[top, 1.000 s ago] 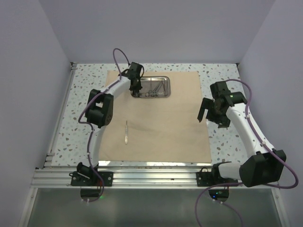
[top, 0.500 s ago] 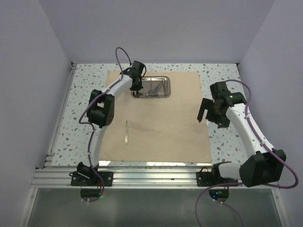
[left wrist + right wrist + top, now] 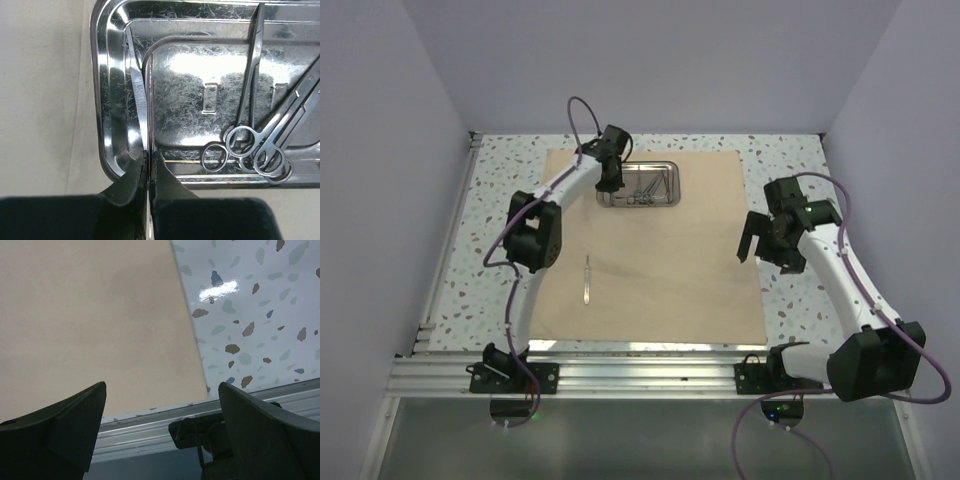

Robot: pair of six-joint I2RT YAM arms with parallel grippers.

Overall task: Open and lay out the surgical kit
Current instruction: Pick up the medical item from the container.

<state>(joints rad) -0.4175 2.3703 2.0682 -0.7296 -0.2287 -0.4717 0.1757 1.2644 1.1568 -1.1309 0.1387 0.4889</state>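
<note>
We see a speckled bench (image 3: 790,165) closed in by lavender walls (image 3: 650,60) on three sides, carrying the tan cloth (image 3: 670,260) spread flat, with bare strips either side and an aluminium rail (image 3: 640,375) along the near edge. The tray (image 3: 676,185) sits at the cloth's far edge, and a scalpel (image 3: 587,280) lies well apart on its left half. Our left fingers (image 3: 156,172) pinch tweezers (image 3: 137,90) at the tray's left end; our right fingers (image 3: 747,240) hang spread over the cloth's right edge.

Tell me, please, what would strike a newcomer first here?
The shiny steel tray at the far edge of the tan cloth stands out, the left claw shut on a thin silver instrument in it. A scalpel lies alone on the cloth, and the right claw hangs open over its right edge.
</note>
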